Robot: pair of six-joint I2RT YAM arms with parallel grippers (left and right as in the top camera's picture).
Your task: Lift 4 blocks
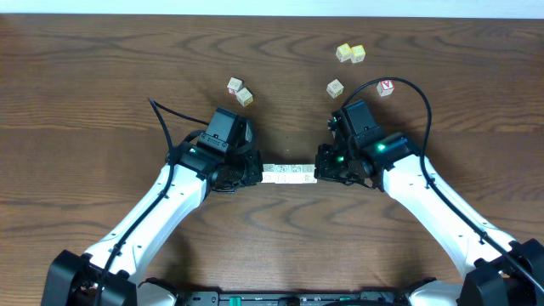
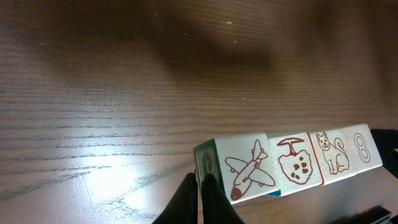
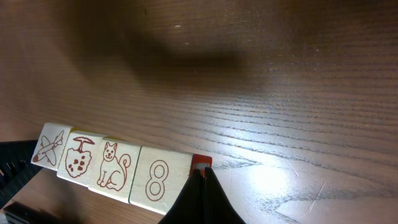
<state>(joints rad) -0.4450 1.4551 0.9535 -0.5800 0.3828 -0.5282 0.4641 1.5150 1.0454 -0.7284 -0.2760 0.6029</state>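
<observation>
Blocks: four pale cubes set face to face in one straight row near the middle of the dark wooden surface, caught end to end between the two tools. The row hangs clear of the surface.

Left tool: fingers pressed together, nothing between them, tips butted against the left end of the row. Left wrist view: left tool against the green-edged end face of the aeroplane block.

Row, left to right in the left wrist view: aeroplane block, spotted-figure block, cat block, numeral-8 block. Red-brown line drawings on whitish faces, each cube touching its neighbour. Same order in the right wrist view: aeroplane block, spotted-figure block, cat block, numeral-8 block.

Right tool: fingers likewise pressed together, nothing between them, tips against the right end of the row. Right wrist view: right tool against the red-edged end face of the numeral-8 block.

Farther back on the surface, well apart from the row, left to right: pair of yellowish cubes touching at a corner; single pale cube; pair of yellow cubes side by side; red-lettered cube just beside the black cable of the right arm.
</observation>
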